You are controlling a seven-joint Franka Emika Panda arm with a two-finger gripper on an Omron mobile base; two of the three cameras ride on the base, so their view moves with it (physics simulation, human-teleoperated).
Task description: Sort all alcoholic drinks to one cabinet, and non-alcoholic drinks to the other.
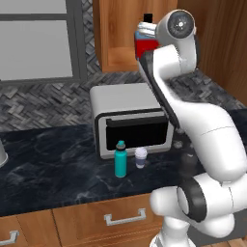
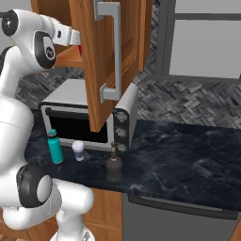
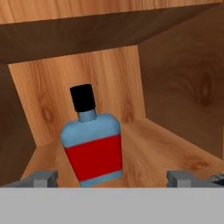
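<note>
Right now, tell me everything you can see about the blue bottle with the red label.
The blue bottle is squarish, of opaque-looking blue glass, with rounded shoulders, a short neck and a black cap. A red label wraps its lower body. It stands on the wooden shelf floor inside the wall cabinet, upright, near the front edge. The gripper is open, its fingertips spread to either side of the bottle and not touching it. Nothing else stands beside it on the shelf.

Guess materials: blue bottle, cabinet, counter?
Blue bottle: looks like opaque glass, smooth body, matte black cap, red label. Cabinet: warm brown wood, grain and knots visible. Counter: dark polished stone, probably marble or granite, pale veining.
</note>
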